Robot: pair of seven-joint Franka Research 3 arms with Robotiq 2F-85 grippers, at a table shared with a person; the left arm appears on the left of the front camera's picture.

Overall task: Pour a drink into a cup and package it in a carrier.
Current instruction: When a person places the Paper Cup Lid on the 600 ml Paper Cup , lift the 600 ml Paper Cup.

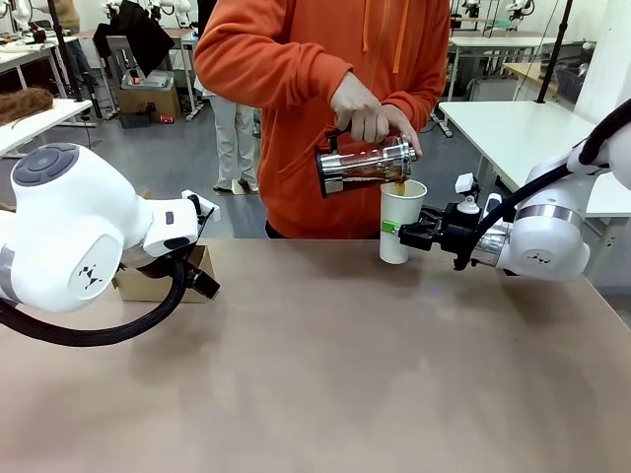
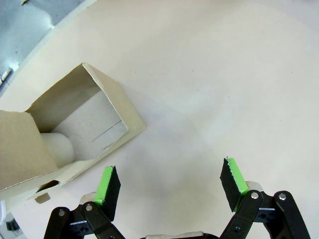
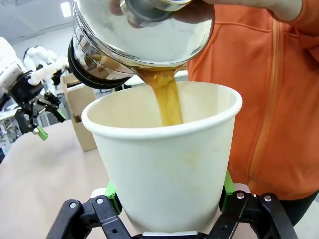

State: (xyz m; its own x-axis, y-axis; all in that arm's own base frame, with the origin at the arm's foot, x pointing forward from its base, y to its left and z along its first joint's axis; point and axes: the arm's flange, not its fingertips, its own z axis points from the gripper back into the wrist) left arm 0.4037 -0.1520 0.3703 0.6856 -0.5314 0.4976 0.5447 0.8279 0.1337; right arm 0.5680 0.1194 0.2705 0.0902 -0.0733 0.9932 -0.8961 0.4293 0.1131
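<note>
Drink [image 3: 167, 97] pouring into cup [image 3: 164, 159] in right hand [image 3: 169, 191].

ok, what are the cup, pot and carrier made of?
Cup: looks like paper, matte white, rolled rim.
Pot: clear glass body, with the drink visible through it. Its lid is shiny metal with mirror reflections.
Carrier: brown cardboard, dull, folded panels with raw cut edges.

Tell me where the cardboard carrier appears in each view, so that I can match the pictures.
Front view: the cardboard carrier is at the left, partly behind the left arm.
Left wrist view: it is at the left, with its open side toward the camera.
Right wrist view: it is small, in the left background, behind the cup.
Shared landmark: the open left gripper is close to the carrier in each view.
</note>
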